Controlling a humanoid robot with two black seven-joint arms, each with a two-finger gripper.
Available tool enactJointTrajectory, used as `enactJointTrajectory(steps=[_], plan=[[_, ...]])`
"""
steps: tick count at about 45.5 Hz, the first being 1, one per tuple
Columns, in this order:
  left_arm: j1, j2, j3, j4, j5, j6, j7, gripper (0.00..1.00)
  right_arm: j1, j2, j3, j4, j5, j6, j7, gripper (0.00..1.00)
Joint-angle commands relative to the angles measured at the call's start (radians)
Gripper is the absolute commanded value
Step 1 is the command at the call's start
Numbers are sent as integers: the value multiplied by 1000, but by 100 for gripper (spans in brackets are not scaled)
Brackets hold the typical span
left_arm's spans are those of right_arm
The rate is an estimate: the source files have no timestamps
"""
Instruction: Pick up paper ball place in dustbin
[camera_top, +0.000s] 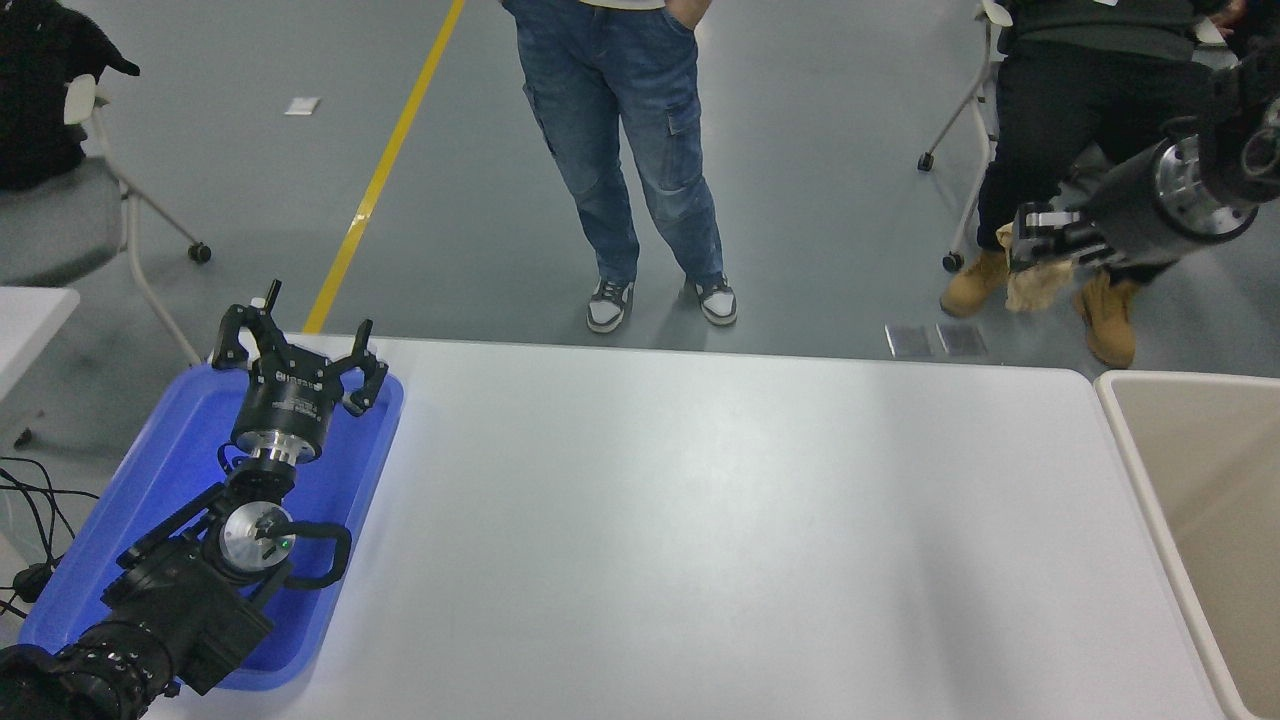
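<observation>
A white table (700, 520) carries a blue tray (160, 480) at its left.

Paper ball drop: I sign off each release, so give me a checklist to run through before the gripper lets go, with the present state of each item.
1. Grip: the right gripper is shut on the paper ball, which hangs below its fingers. Ok.
2. Ball lifted: it is in the air, off the table. Ok.
3. Ball above the dustbin: it shows up and to the left of the bin's opening, against the floor. Not ok.
4. Bin opening free: the visible beige inside is bare; part lies outside the picture. Ok as far as seen.
5. People nearby: a seated person's boots show just behind the ball; true clearance cannot tell.
6. Left gripper: parked over the blue tray, open. Ok.
</observation>
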Motion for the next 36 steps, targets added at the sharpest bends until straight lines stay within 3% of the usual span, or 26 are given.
enactJointTrajectory(steps=[1,11,24,36], plan=[[0,0,0,0,0,0,0,100,-331,-63,19,-323,132,-142,0,0],[0,0,0,0,0,0,0,100,-670,-75,207,-539,267,-291,-1,0],[0,0,0,0,0,0,0,100,-982,-64,497,-664,272,-478,0,0],[-2,0,0,0,0,0,0,100,-1143,-15,566,-719,275,-556,2,0]])
